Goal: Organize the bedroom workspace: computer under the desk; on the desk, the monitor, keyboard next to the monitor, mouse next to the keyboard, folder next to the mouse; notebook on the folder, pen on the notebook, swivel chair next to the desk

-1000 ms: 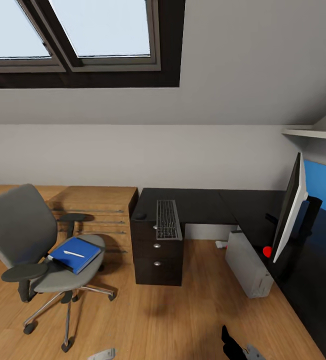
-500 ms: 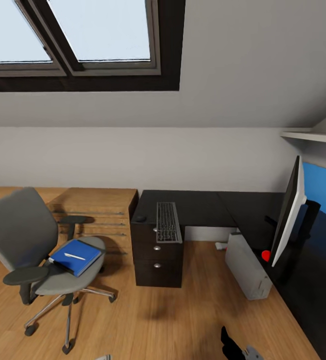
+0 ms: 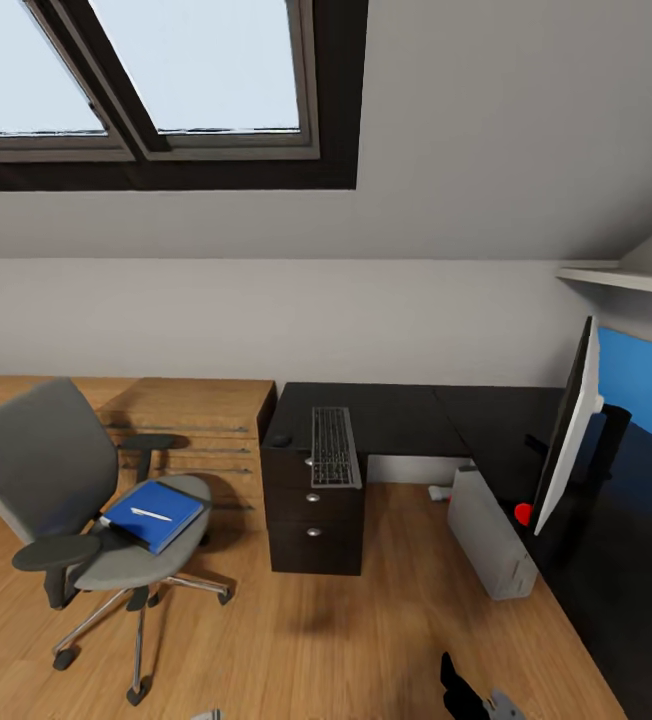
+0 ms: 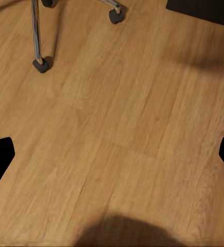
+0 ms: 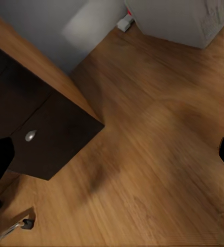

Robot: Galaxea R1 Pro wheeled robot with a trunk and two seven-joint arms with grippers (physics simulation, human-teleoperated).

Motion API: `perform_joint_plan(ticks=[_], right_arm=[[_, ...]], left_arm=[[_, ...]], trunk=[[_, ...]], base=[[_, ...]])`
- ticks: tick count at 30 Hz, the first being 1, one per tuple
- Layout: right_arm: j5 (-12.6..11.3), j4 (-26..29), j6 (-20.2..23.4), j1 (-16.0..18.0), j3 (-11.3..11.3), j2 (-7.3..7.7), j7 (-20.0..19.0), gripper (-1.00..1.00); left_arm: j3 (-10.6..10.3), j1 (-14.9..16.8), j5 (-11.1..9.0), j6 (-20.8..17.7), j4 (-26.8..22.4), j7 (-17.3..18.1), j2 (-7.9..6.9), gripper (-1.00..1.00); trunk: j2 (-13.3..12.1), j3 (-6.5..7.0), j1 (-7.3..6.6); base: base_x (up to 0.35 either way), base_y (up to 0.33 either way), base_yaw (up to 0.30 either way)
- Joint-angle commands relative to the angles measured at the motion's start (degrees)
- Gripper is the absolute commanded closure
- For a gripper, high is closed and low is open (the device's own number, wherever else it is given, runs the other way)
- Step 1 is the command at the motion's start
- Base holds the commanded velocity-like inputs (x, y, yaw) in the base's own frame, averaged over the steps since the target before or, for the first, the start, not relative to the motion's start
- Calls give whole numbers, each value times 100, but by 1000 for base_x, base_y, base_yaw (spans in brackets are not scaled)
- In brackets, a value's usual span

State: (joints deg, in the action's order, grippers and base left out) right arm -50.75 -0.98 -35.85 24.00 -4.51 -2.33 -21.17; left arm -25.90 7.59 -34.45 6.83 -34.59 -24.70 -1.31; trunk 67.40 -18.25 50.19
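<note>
A grey swivel chair stands on the floor left of the black L-shaped desk. On its seat lies a blue folder with a white pen on top; I cannot tell a notebook apart from it. The keyboard and the dark mouse lie on the desk's left wing. At the right the monitor stands on the desk, seen edge-on. The grey computer rests on the floor under the desk. My left gripper and right gripper hang open over bare floor.
A wooden dresser stands between chair and desk. The desk's drawer unit and the computer appear in the right wrist view, the chair's casters in the left wrist view. A small red object sits by the monitor's foot.
The whole head view has shifted slightly, so the camera moved. Chair, desk items and computer keep their places relative to each other.
</note>
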Motion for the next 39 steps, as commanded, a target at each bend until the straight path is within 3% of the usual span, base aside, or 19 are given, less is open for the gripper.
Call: perform_joint_plan(ticks=[1,7,9,21,23,37,39], right_arm=[[-9,-9,-11,5,-45,0,-50,-100],[-8,-7,-12,7,-47,7,-60,-100],[55,-1,-10,5,-42,5,-72,-100],[387,0,-16,3,-42,23,-66,-100],[690,1,-18,4,-47,27,-53,-100],[1755,1,-85,5,-42,134,-25,-100],[1995,-2,-87,5,-42,138,-22,-100]], left_arm=[[-47,6,-61,36,-4,-41,-9,-100],[-35,6,-75,37,150,-36,-10,-100],[-45,6,-85,41,348,-20,-8,-100],[-38,6,-88,46,382,-32,-10,-100],[-38,6,-88,46,383,-34,-10,-100],[-7,6,-88,55,383,-35,-10,-100],[-2,6,-88,55,383,-35,-10,-100]], trunk=[[-37,12,-25],[-278,119,-156],[-358,155,-200],[-839,371,-464],[-919,406,-508],[-1481,658,-815],[-1561,694,-859]], base=[[-229,-109,0],[-282,-135,0],[-296,-148,0],[-295,-163,0],[-289,-191,0],[-311,-109,0],[-330,-15,0]])
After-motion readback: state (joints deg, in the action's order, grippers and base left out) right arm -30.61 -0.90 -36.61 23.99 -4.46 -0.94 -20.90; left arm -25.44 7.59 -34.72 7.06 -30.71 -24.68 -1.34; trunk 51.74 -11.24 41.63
